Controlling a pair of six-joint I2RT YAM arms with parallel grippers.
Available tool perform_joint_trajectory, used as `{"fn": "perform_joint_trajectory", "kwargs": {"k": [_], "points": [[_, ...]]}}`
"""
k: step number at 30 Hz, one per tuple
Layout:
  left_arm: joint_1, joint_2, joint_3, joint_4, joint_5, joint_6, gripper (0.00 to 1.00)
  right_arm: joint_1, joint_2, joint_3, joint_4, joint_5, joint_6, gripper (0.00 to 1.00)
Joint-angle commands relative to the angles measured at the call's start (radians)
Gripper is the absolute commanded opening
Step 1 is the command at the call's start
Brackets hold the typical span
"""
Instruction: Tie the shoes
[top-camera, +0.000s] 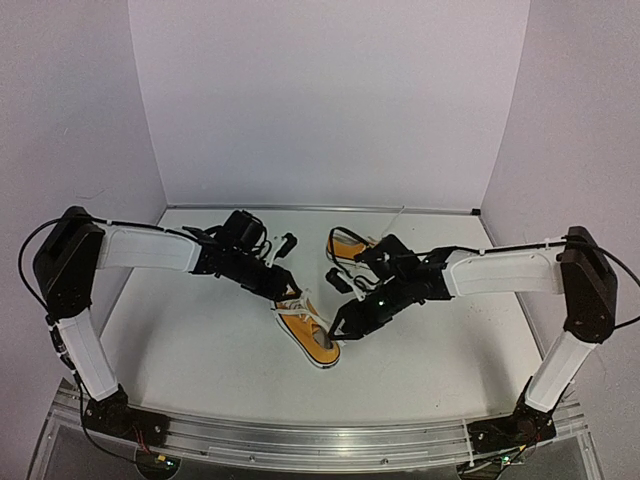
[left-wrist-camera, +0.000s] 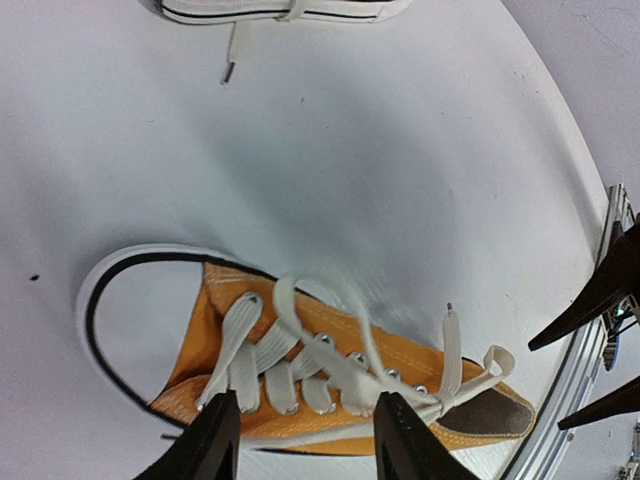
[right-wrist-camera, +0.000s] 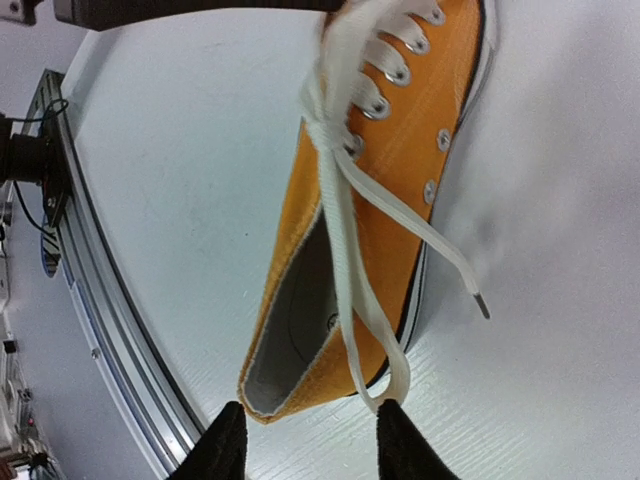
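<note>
Orange-yellow canvas near shoe lying mid-tabletop, heel toward the near edge, toe toward the far left. White laces crossed in a knot by the top eyelets, with a long loop and a loose end trailing past the heel opening. Left jaws poised over the laced front, partly open, fingers either side of a lace strand, gripping nothing. Right jaws at the heel end, likewise partly open and holding nothing, lace loop just beside one finger. Far shoe farther back and to the right, partly hidden by the right arm.
</note>
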Motion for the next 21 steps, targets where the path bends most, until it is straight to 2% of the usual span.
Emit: {"fn": "perform_joint_trajectory", "kwargs": {"k": [1,11,15,17,19,21], "points": [[0.018,-0.153,-0.081,0.036,-0.074,-0.033,0.57,-0.013,-0.042,0.029,0.004,-0.012,0.002,0.53],[0.036,-0.257,-0.246,0.103,-0.072,-0.11,0.78,0.003,-0.102,-0.109,0.06,-0.072,0.006,0.59],[0.041,-0.267,-0.257,0.11,-0.069,-0.125,0.81,0.031,-0.072,-0.133,0.088,-0.057,0.014,0.57],[0.049,-0.272,-0.259,0.111,-0.07,-0.134,0.85,0.044,-0.051,-0.132,0.098,-0.045,0.016,0.56],[0.058,-0.275,-0.258,0.107,-0.074,-0.141,0.93,0.049,-0.038,-0.129,0.111,-0.039,0.022,0.55],[0.062,-0.269,-0.256,0.1,-0.069,-0.143,0.96,0.051,-0.024,-0.123,0.127,-0.039,0.024,0.54]]}}
